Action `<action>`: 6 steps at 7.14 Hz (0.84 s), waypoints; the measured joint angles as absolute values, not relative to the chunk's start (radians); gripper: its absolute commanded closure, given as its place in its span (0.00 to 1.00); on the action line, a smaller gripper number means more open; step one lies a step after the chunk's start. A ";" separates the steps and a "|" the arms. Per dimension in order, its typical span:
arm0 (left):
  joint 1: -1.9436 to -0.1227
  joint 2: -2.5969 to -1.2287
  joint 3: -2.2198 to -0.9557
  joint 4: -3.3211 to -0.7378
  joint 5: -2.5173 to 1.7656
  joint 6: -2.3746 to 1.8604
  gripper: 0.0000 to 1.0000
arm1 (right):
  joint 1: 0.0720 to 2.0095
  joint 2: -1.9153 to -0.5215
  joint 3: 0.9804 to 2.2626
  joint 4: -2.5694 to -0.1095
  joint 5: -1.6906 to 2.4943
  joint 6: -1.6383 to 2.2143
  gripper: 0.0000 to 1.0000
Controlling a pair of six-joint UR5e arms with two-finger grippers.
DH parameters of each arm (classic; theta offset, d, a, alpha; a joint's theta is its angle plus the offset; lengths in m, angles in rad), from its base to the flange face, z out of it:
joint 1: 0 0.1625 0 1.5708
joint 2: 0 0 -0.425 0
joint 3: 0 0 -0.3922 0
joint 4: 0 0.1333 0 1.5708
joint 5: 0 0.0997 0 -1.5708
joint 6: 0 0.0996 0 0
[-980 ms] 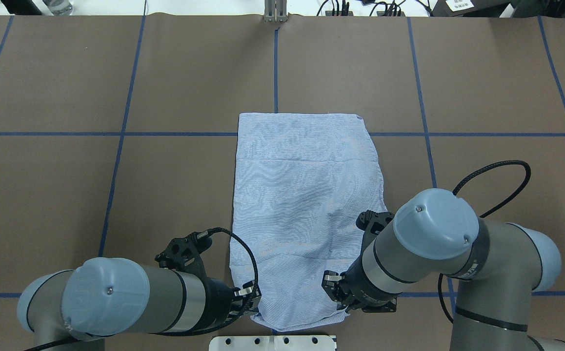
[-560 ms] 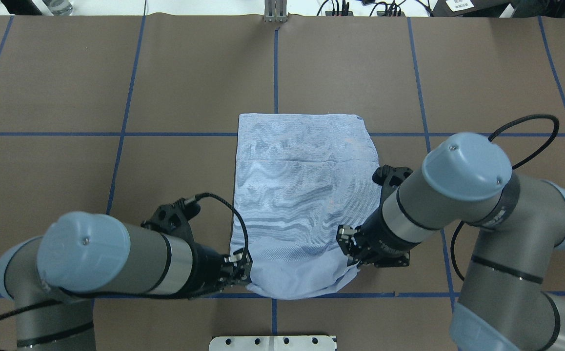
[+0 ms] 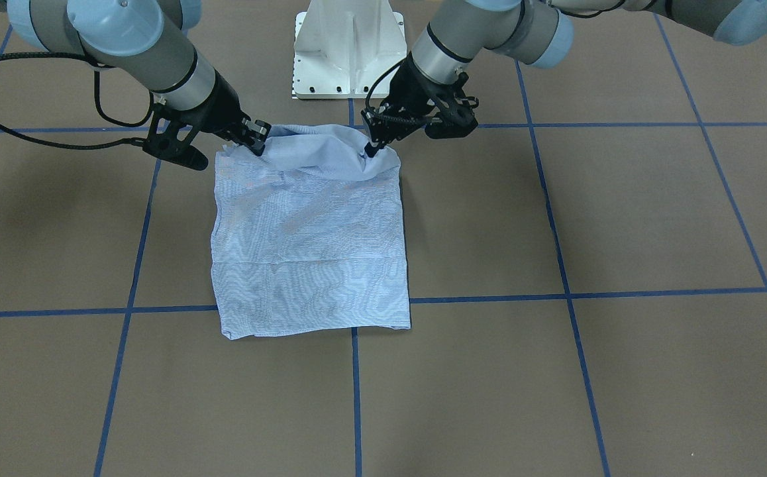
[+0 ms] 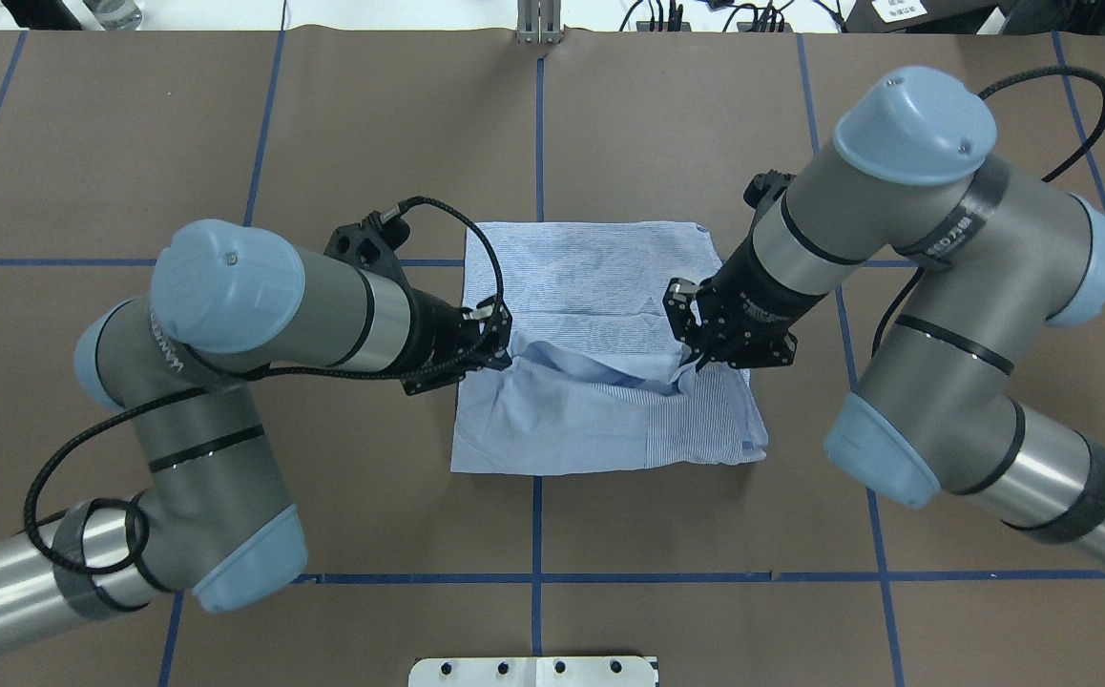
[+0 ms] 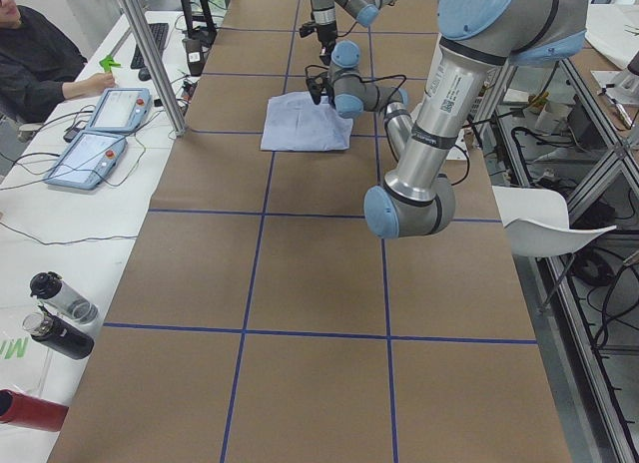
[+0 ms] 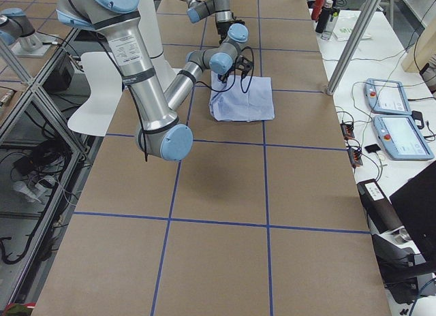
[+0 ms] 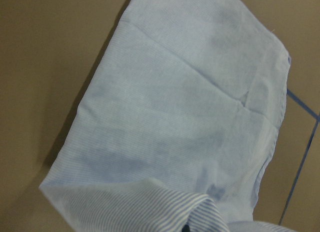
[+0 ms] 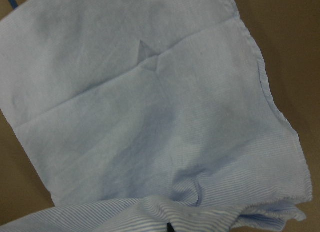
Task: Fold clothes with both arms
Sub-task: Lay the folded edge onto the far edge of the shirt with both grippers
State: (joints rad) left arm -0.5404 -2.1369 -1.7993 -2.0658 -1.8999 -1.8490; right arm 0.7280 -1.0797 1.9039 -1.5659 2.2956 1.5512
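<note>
The table [image 4: 228, 143], brown with a grid of blue tape, carries the work at its middle. The left arm [image 4: 323, 305] and right arm [image 4: 858, 219] reach in from opposite sides, so each takes one side of the same edge and the cloth stays stretched between them. The shirt [image 4: 600, 277] lies as a rough square. Its far part is flat on the table. The edge from the robot's side is held raised above the middle and sags slightly, apparently to be laid over the far edge as a fold. The left gripper [image 4: 500, 348] is pinched on the raised edge's left corner and the right gripper [image 4: 691, 358] on its right corner. Level holds should keep the fold line straight.
</note>
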 measured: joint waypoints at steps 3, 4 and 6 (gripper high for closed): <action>-0.654 -2.196 -1.612 -2.180 -1.955 -1.816 1.00 | 0.812 -0.895 1.639 -1.560 2.301 1.520 1.00; -0.665 -2.214 -1.542 -2.235 -1.958 -1.806 1.00 | 0.823 -0.834 1.529 -1.526 2.301 1.517 1.00; -0.676 -2.266 -1.404 -2.334 -1.959 -1.801 1.00 | 0.840 -0.800 1.408 -1.442 2.300 1.511 1.00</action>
